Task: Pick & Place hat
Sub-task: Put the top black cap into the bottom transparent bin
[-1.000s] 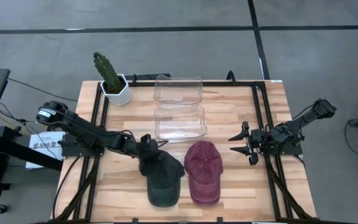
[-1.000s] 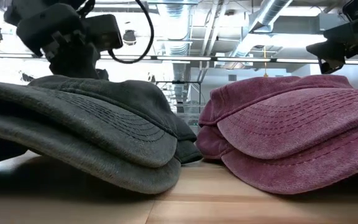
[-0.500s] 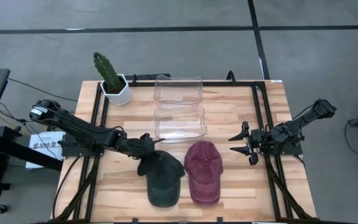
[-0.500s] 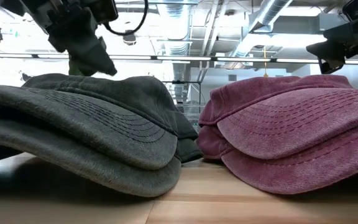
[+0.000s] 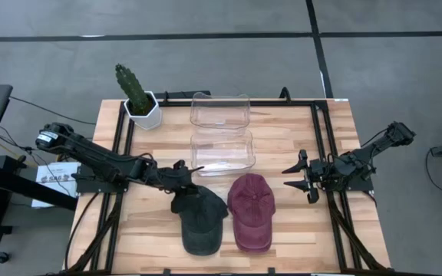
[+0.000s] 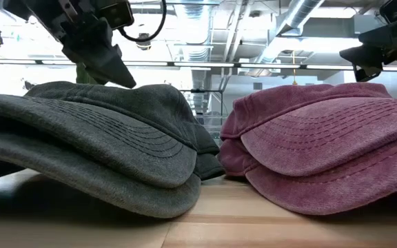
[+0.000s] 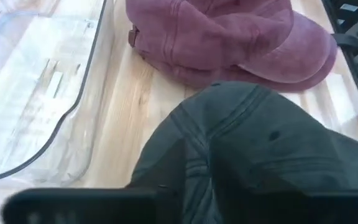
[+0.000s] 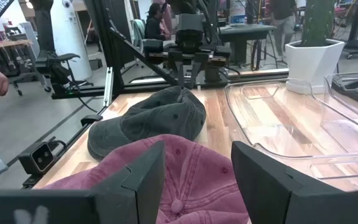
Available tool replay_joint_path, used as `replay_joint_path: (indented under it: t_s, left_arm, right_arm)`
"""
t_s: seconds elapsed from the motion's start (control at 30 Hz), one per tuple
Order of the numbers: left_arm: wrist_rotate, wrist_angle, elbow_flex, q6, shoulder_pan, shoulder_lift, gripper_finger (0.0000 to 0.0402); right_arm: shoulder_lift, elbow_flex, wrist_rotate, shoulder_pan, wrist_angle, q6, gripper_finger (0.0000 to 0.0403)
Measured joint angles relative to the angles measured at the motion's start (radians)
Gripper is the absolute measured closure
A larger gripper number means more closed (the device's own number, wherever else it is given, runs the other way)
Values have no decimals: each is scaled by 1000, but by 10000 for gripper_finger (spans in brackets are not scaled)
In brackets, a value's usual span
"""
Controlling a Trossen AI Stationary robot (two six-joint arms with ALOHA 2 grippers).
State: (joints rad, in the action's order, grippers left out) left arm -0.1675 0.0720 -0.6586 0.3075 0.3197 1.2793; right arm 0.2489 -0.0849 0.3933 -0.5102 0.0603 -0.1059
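The grey hat (image 5: 200, 219) lies on the worktop (image 5: 298, 230) near its front edge, brim toward the front, with the maroon hat (image 5: 252, 212) just beside it and touching it in the low view. Two clear bins (image 5: 222, 149) sit behind the hats, one behind the other, and a potted cactus (image 5: 138, 97) stands at the rear left corner.

The left pincer (image 5: 184, 176) hovers just behind the grey hat's crown, slightly above it. In the high view its fingers look parted and it holds nothing, though from that angle how wide the gap is cannot be read well. The right pincer (image 5: 301, 175) waits off to the right of the maroon hat, spread open and empty.

The step in hand appears to be the grasp on the grey hat. To do it well, the left pincer should come down on the back of the crown, where the soft cloth can be bunched between the fingers, not on the stiff brim. It should keep its fingers clear of the maroon hat, close firmly before lifting, and lift straight up so that the brim does not drag its neighbour along.
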Motion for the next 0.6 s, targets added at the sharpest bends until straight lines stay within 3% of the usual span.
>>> replay_joint_path:
  t_s: [0.3, 0.6]
  left_arm:
    - [36, -4, 0, 117, 22, 21, 224]
    - [36, -47, 0, 128, 16, 175, 228]
  right_arm:
    - [0, 0, 1, 0, -1, 0, 228]
    - [0, 0, 1, 0, -1, 0, 228]
